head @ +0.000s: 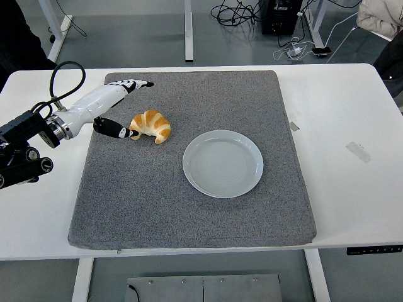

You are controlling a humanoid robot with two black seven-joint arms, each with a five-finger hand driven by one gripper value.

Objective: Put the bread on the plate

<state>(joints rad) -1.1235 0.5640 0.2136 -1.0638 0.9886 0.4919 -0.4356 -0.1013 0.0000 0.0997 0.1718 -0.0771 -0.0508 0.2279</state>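
We see the mat [189, 214] lying on the table [352, 189], with the plate [223, 163] near its middle. The bread [151, 125] rests on the mat, left of the plate and slightly behind it. Our left hand [110, 107] sits just left of the bread.

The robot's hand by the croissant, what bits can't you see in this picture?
- Head view: the white and black left hand is seen from above, so its palm side is hidden by the hand itself.
- Whether its black thumb tip touches the golden curved croissant is too small to tell.
- The left arm is cut off by the left edge.
- The right arm is out of view.
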